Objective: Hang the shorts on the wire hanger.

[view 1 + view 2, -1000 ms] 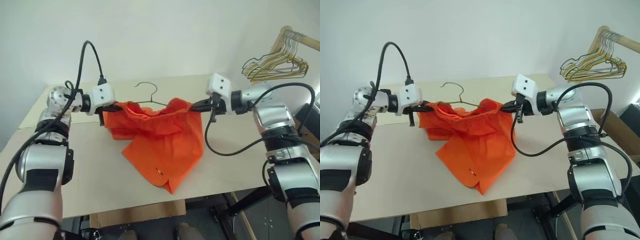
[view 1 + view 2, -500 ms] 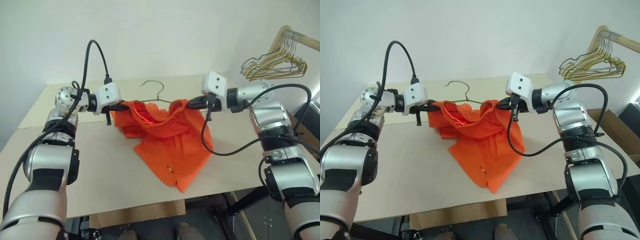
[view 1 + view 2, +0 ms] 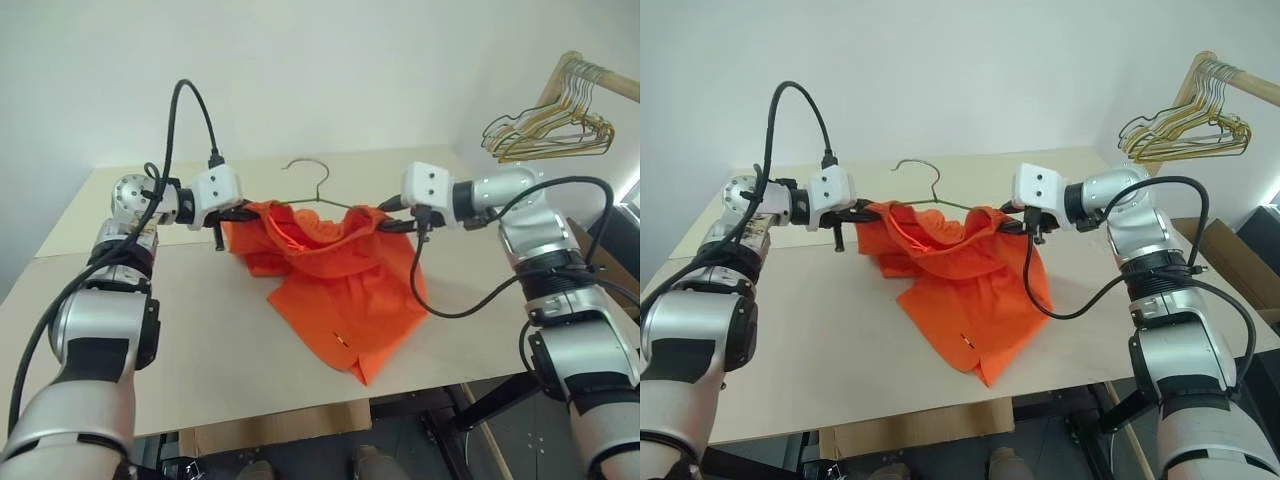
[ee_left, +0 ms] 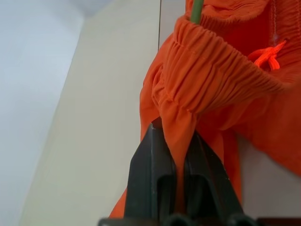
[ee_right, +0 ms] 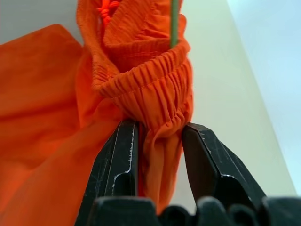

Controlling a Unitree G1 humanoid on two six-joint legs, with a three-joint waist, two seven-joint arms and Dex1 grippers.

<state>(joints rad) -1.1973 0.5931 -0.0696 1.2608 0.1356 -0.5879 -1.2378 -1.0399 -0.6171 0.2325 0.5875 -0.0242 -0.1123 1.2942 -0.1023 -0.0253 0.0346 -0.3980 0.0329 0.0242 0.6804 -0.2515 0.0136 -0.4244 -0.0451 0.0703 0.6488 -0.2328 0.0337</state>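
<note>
Two claws hold your shorts (image 3: pixel 335 275) mid-frame above the surface (image 3: pixel 200 340): left claw (image 4: pixel 176 155) pinches the waistband, right claw (image 5: pixel 160 141) spread around it, hanger (image 3: pixel 318 190) threaded through the waistband.

No text, label, brand, number or sign can be read anywhere in these views.
</note>
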